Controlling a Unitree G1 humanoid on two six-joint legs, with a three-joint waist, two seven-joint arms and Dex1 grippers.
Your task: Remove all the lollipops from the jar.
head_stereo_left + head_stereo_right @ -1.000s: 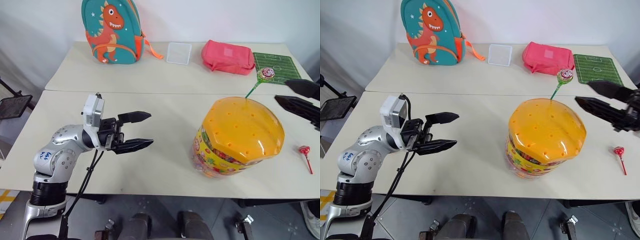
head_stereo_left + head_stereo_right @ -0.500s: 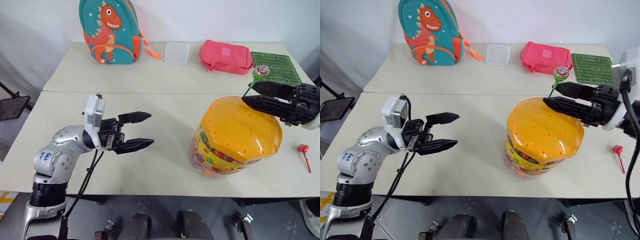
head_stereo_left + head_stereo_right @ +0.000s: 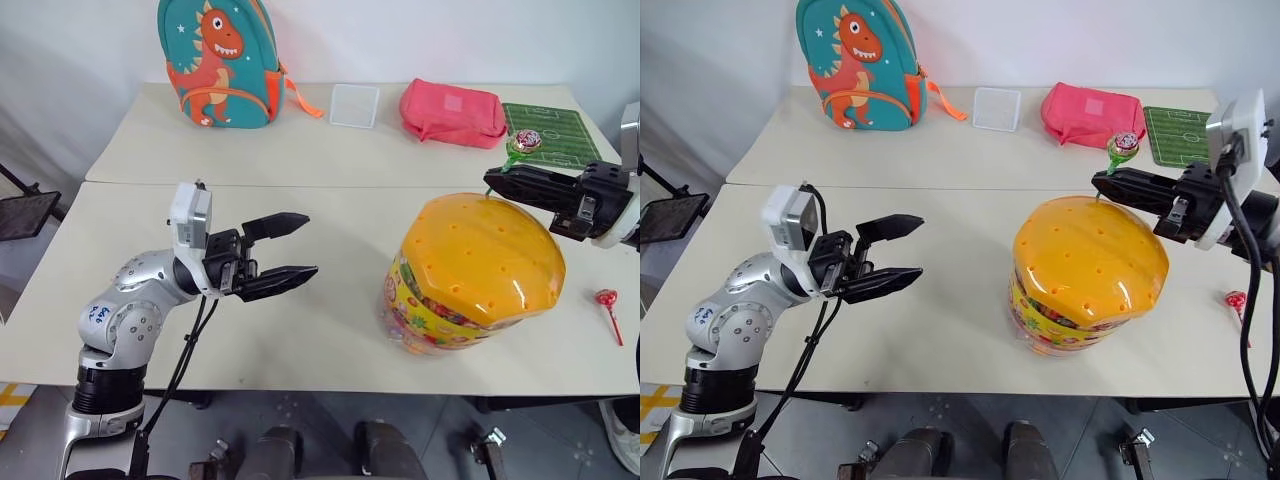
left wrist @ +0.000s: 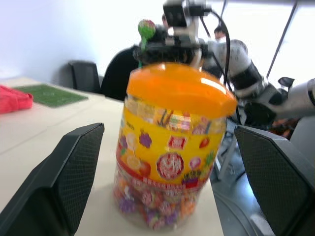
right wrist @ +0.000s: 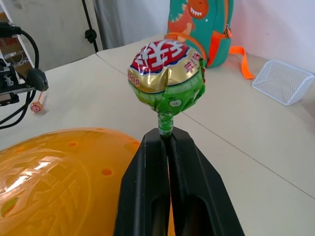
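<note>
Over the jar's (image 3: 475, 275) orange lid (image 3: 482, 255), the right pincer (image 5: 167, 145) clenched the green lollipop's (image 5: 166, 78) stick.
The left pincer (image 3: 295, 245) hung released, well apart; a red lollipop (image 3: 609, 302) lay on the desk (image 3: 330, 310). Pulled askew, the stick could bind in its hole and tip the jar, or slip from the thin grip.

We see even, soft indoor light over the pale cream tabletop (image 3: 330, 225), with faint shadows. Glare streaks the glossy domed orange plastic lid (image 3: 485, 258). In the left wrist view, bright windows wash out the background, and the clear yellow-labelled candy jar (image 4: 170, 162) looks slightly blurred.
</note>
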